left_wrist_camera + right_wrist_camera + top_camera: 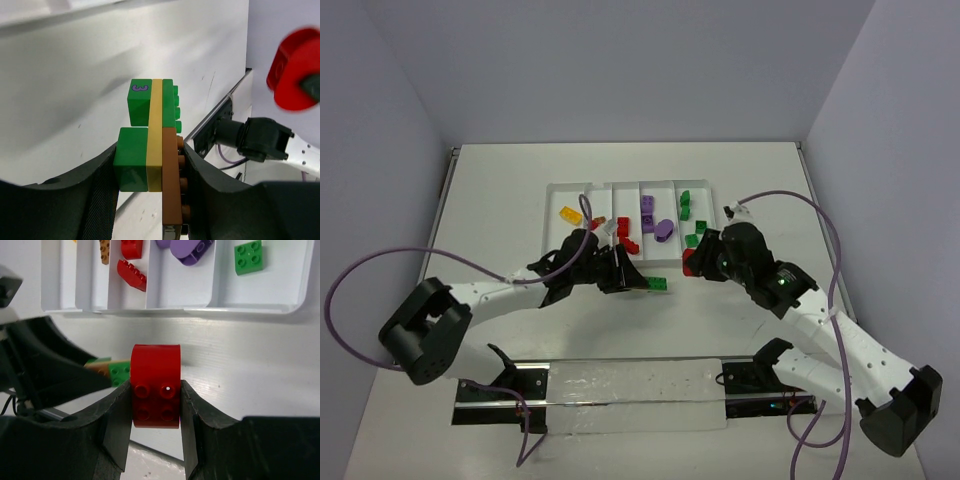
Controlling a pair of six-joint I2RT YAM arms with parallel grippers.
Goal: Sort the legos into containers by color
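Note:
A stuck-together stack of green, yellow and brown legos (150,150) sits between the fingers of my left gripper (150,172), which is shut on it. In the top view this gripper (632,277) hovers just in front of the white tray (553,243), and the stack's green end (658,285) pokes out to the right. My right gripper (155,402) is shut on a red rounded lego (155,382), held near the tray's front right corner (691,262). The tray's compartments hold a yellow brick (570,214), an orange one (599,221), red ones (623,227), purple ones (663,229) and green ones (685,205).
The two grippers face each other a short way apart in front of the tray. A clear plate on a black rail (630,395) lies at the near edge between the arm bases. Purple cables (380,265) loop beside each arm.

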